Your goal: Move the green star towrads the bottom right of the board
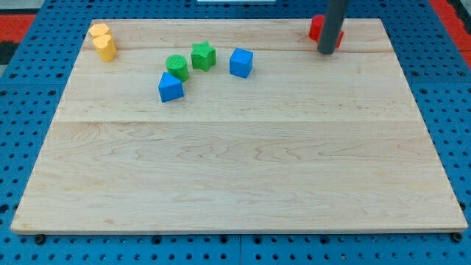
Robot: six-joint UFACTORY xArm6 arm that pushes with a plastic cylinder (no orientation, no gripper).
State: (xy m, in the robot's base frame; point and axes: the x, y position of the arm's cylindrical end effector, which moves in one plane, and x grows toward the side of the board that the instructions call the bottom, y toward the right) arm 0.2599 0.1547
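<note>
Left to right on the table [235,184]: two yellow blocks [104,41] at top left, blue block [170,87], green cylinder [176,66], green star [203,56], blue cube [241,62], red block [318,28]. My tip [326,51] sits just in front of the red one, well apart from the star. No jaws here, just a rod holding nothing. Approach step, I'd say: next I need to get behind the star's upper-left side.

The table [243,169] is pale wood with fine grain lines, set on a blue pegboard [29,88] dotted with dark holes. A green star [203,56], a green round block [176,67], two blue blocks — a cube [241,62] and another [171,87] — an orange-yellow block [104,41], a red block [318,28]. The rod [333,22] is dark grey.
</note>
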